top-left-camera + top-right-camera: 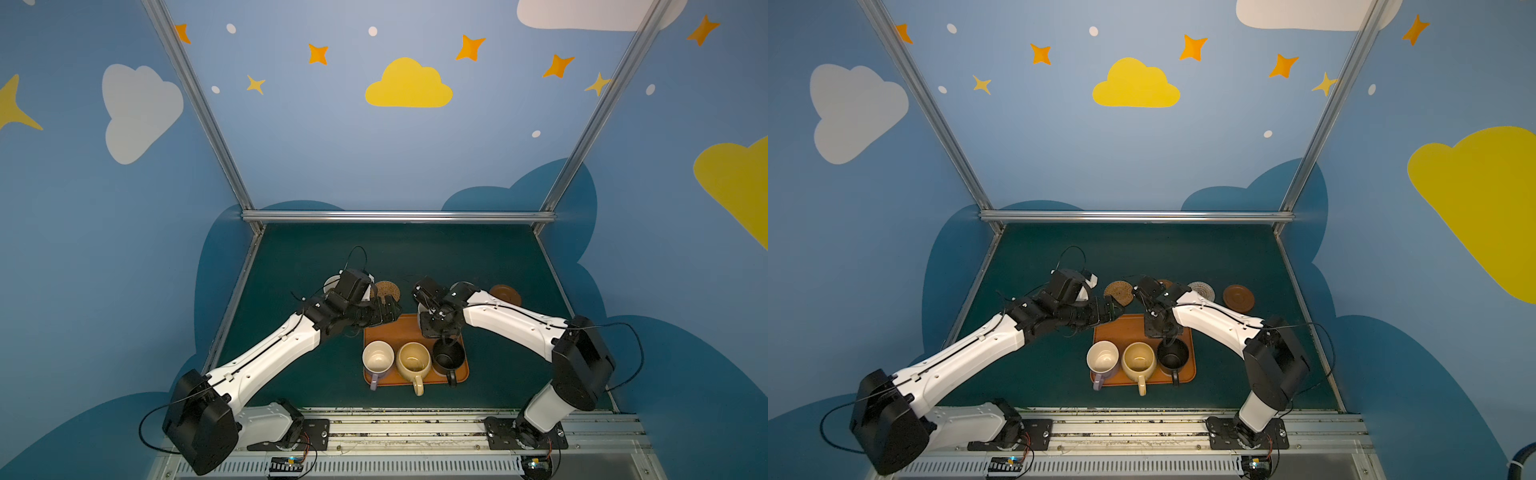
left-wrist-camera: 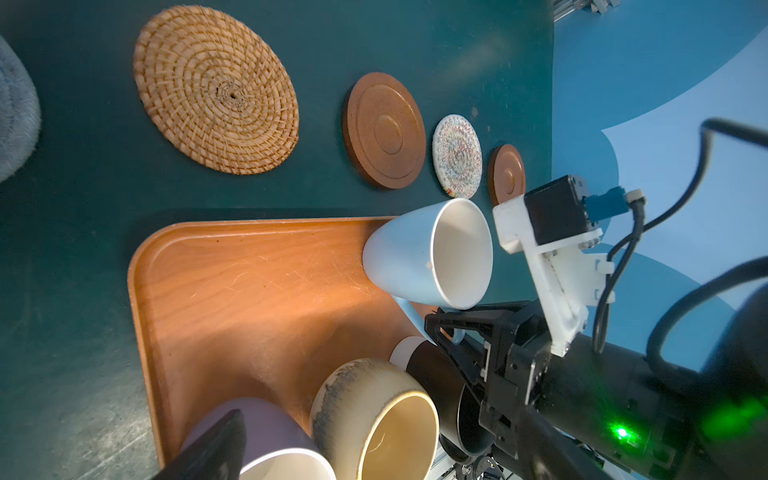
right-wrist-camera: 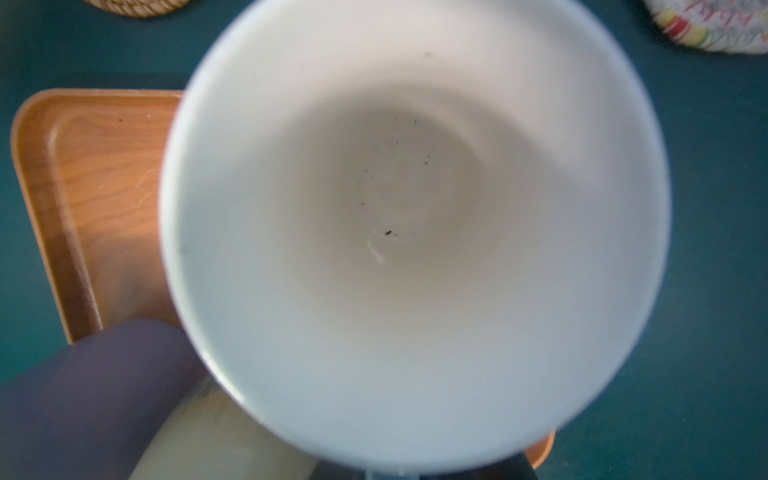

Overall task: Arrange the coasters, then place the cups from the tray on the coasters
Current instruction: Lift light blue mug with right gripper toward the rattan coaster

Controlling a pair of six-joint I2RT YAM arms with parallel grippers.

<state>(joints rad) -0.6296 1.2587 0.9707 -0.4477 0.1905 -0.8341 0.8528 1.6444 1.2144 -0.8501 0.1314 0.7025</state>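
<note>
The orange-brown tray [image 1: 376,328] carries a lavender cup [image 1: 378,359], a yellow-beige cup [image 1: 413,361] and a black cup [image 1: 449,357]. My right gripper [image 2: 446,332] is shut on the handle of the light blue cup [image 2: 415,257], which is over the tray's far right corner; its white inside [image 3: 415,228] fills the right wrist view. My left gripper [image 1: 390,309] hangs open and empty over the tray's far left corner. Behind the tray lie a rattan coaster [image 2: 216,89], a brown wooden coaster [image 2: 384,131], a grey-white woven coaster [image 2: 457,156] and another brown one [image 2: 507,174].
A pale rope-textured round [image 2: 16,108] shows at the edge of the left wrist view. A white round thing [image 1: 330,284] is mostly hidden behind my left wrist. The green table [image 1: 415,249] is fenced by metal rails at the back and sides.
</note>
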